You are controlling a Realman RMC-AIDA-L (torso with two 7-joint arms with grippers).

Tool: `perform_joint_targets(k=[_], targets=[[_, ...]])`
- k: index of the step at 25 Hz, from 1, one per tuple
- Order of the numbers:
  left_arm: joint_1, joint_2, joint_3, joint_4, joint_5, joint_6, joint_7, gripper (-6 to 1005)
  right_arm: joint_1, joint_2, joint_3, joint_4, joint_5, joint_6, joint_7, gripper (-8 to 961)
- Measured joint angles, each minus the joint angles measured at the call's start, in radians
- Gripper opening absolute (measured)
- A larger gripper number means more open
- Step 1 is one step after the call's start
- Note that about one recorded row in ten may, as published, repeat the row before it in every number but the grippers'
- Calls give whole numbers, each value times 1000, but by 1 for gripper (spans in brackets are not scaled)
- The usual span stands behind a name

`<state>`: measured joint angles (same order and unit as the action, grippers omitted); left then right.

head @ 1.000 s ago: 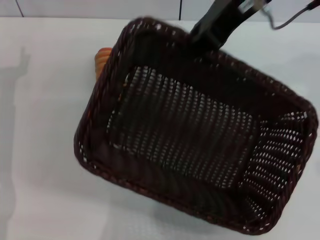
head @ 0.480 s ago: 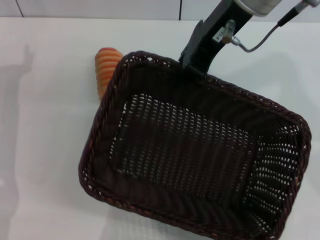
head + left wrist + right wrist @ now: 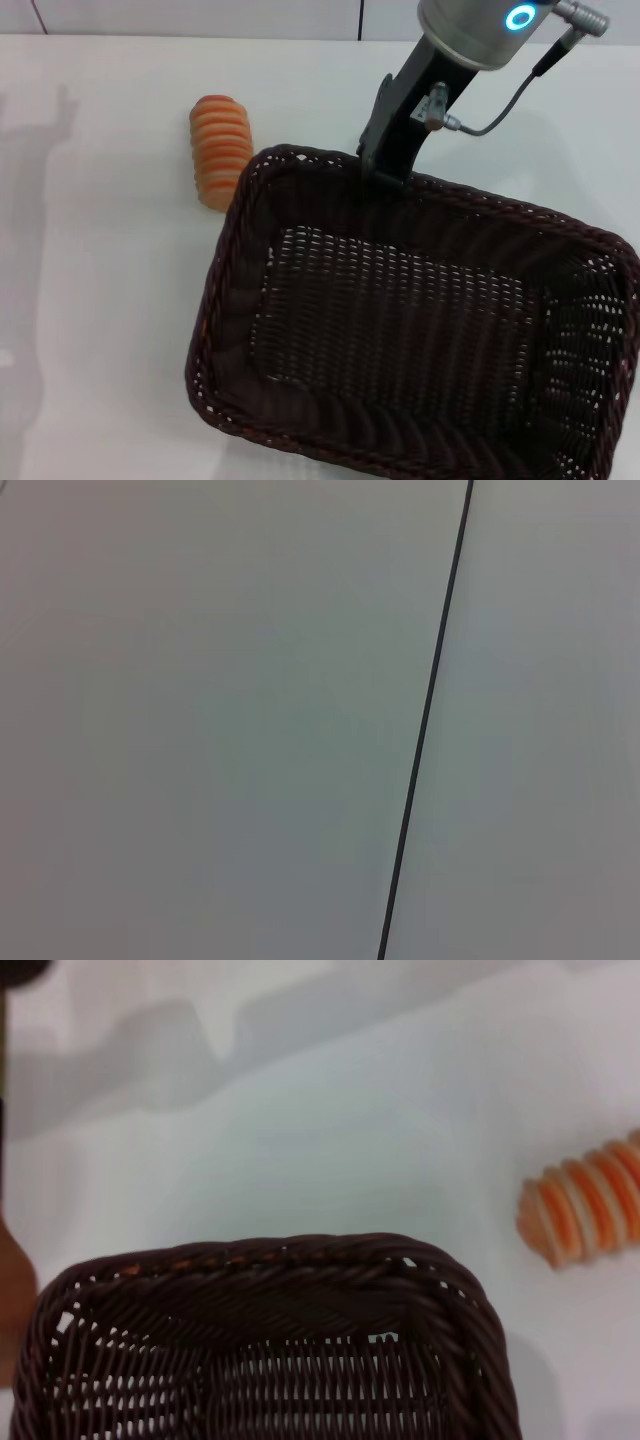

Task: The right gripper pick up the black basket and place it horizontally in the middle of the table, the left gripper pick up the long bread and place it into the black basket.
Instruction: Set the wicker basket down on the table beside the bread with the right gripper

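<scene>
Jaws of your right gripper (image 3: pixel 383 172) clenched on black basket (image 3: pixel 420 320) far rim, carrying it centreward over the surface (image 3: pixel 100 300). Long bread (image 3: pixel 220 148) lies beside them, awaiting pickup.

White table (image 3: pixel 100 330) — long bread (image 3: pixel 220 148) just beside black basket (image 3: pixel 420 330)

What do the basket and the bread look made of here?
The black basket, gripped at its far rim by the right gripper: woven wicker or rattan-like strands, dark brown-black, slightly glossy, with a braided rim and open weave. The long bread: probably moulded plastic or foam, matte, with ridged orange and cream stripes.
</scene>
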<state>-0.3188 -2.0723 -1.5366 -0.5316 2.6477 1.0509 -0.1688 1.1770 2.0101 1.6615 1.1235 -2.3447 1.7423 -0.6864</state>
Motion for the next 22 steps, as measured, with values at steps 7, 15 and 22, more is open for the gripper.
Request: perform_joint_targets(k=[7, 15, 22], targets=[[0, 0, 9, -7, 0, 0, 0, 846, 15, 24, -48, -54, -61, -81, -3, 182], [1, 0, 10, -11, 0, 0, 0, 846, 56, 54, -57, -100, -95, -156, -12, 180], [-5, 0, 10, -12, 0, 11, -6, 846, 77, 64, -94, -124, -117, -209, -8, 183]])
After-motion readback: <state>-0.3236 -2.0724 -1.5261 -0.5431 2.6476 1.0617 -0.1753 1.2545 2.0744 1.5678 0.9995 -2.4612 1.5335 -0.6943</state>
